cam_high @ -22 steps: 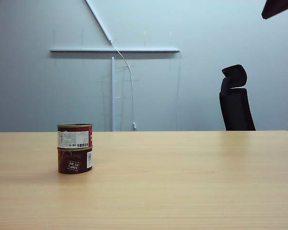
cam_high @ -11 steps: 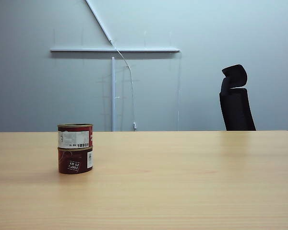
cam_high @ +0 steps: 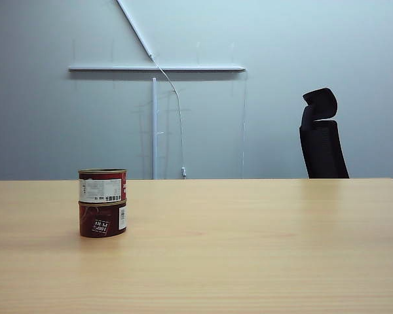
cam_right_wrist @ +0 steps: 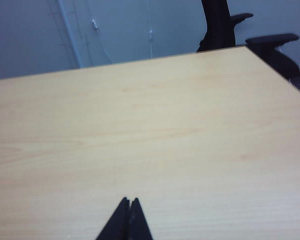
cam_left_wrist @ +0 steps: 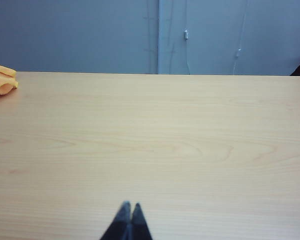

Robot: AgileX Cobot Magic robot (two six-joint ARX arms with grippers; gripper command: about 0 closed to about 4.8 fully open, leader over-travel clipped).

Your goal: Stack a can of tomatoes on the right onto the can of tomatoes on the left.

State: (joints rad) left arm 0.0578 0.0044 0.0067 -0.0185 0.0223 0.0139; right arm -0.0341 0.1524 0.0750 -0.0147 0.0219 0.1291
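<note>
A: Where are the claws?

B: The left claw (cam_left_wrist: 128, 212) has its tips pressed together, holding nothing, above bare table (cam_left_wrist: 150, 140). The right claw (cam_right_wrist: 129, 207) is likewise closed and empty, over wood at the table's near side.

A: And the cans?

B: The upper tomato can (cam_high: 102, 186) sits squarely on the lower tomato can (cam_high: 102, 219), toward the table's left side. Neither claw is near them. A black chair (cam_high: 321, 135) stands beyond the far edge.

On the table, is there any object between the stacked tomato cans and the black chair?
No. In the exterior view only bare table runs from the stacked tomato cans toward the black chair, which stands behind the table's far edge.
</note>
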